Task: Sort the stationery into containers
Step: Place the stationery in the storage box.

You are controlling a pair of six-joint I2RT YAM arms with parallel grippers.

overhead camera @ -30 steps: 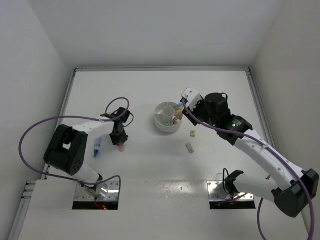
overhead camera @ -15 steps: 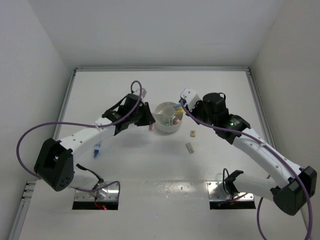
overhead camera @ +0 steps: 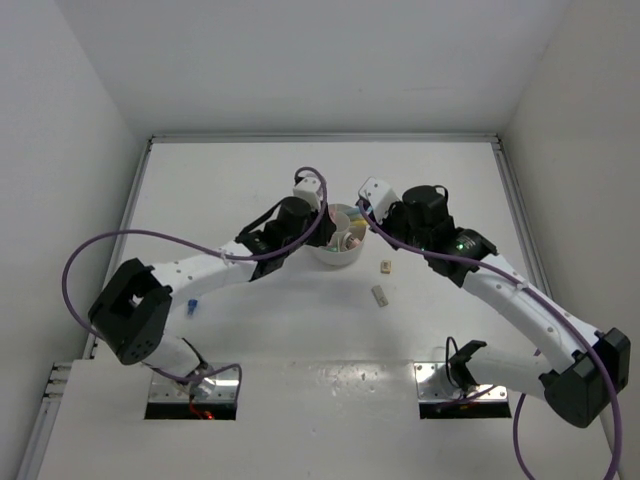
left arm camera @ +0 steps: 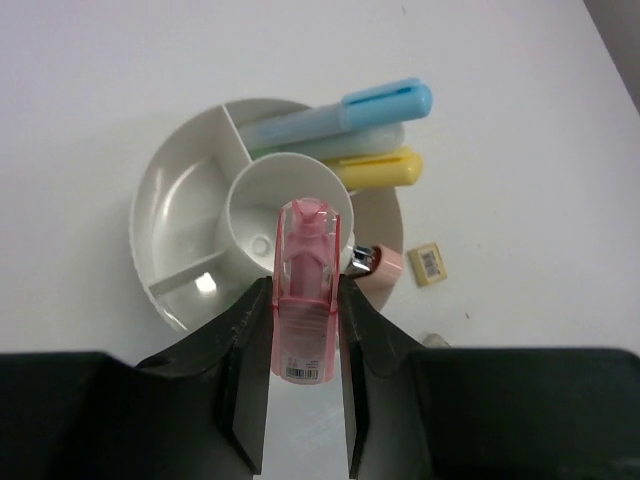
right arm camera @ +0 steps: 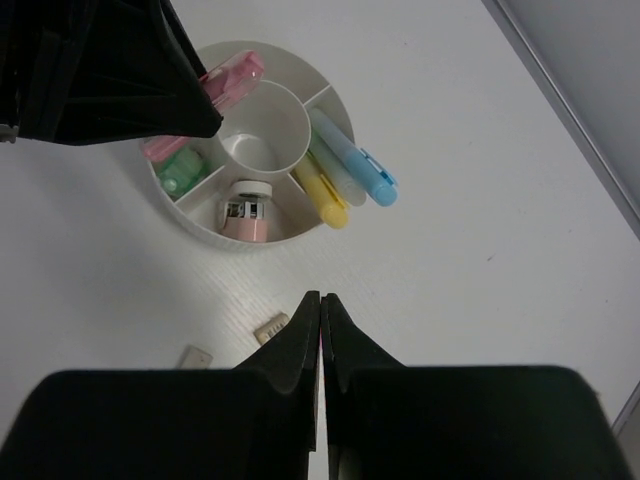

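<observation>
White plastic, the organiser [left arm camera: 165, 205] stood on the surface [left arm camera: 100, 70] between my two arms. My left jaws were clamped on a pink marker [left arm camera: 303, 300], its tip over the central well [left arm camera: 255, 205]. One wedge held three markers side by side: a light blue marker [left arm camera: 375, 102], a pale marker [left arm camera: 352, 140] and a yellow marker [left arm camera: 385, 168], their ends poking past the rim. The next wedge held a pink block [right arm camera: 247, 215] with a label, and the one after it a green piece [right arm camera: 180, 172]. My right jaws were pressed together, hovering beside the organiser. Below them a tan block [right arm camera: 272, 328] and a grey block [right arm camera: 195, 357] lay on the surface. A blue marker [overhead camera: 189, 306] lay well apart, on my left.
</observation>
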